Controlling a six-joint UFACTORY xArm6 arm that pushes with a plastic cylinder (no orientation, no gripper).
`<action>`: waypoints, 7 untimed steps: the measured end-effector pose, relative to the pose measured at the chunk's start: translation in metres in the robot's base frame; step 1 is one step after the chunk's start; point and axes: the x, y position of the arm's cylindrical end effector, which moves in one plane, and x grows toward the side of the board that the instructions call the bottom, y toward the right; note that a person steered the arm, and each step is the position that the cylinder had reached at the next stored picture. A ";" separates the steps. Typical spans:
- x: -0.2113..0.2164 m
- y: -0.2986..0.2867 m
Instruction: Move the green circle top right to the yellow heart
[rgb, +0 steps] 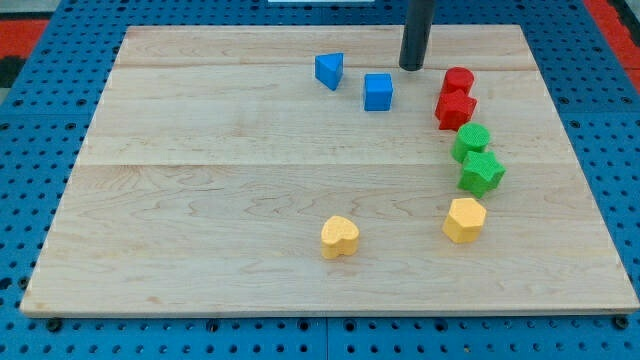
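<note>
The wooden board (200, 200) fills the view, carrying 8 small blocks. My tip (412, 67), a bare rod with nothing that opens or closes, rests near 12 o'clock, at 2 o'clock from the blue cube (378, 91) and touching no block. The green circle (471, 140) sits toward 3 o'clock, touching the green star (481, 172) below it, well apart from the yellow heart (340, 236) near 6 o'clock

My tip (412, 67) between blue cube (378, 91) and red cylinder (458, 80).

My tip (412, 66) rests upright near the view's top.
</note>
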 end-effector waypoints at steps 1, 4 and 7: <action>-0.008 -0.024; -0.049 -0.068; -0.054 -0.061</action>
